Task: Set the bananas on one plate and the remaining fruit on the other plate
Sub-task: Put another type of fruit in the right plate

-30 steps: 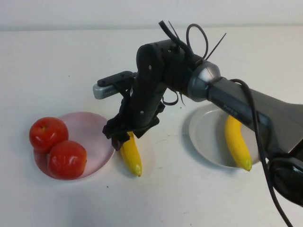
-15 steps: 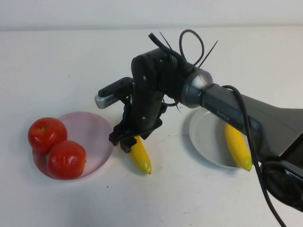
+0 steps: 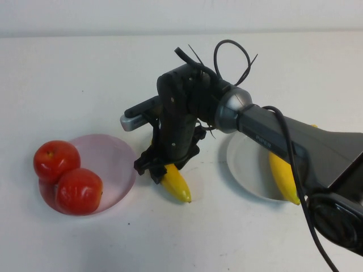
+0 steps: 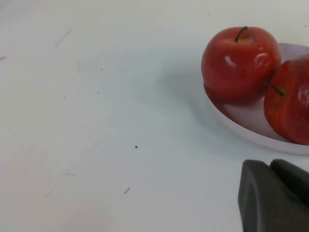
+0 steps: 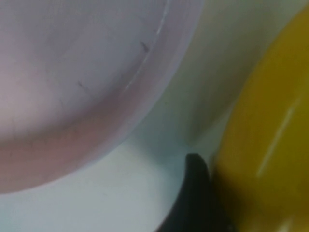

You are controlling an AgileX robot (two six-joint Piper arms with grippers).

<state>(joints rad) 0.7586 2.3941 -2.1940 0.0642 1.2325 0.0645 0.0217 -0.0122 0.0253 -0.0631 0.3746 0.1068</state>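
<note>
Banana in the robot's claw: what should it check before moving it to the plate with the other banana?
1. Right gripper shut on the loose banana: ok.
2. Banana lifted clear of the table: cannot tell.
3. Pale plate has bare room beside its banana: ok.
4. Both apples already on the pink plate: ok.
5. Left gripper stays near the apples, away from the route: ok.

A bare white worktop (image 3: 85, 68) against a blank white wall (image 3: 85, 14) is suggesting a robotics lab.
</note>
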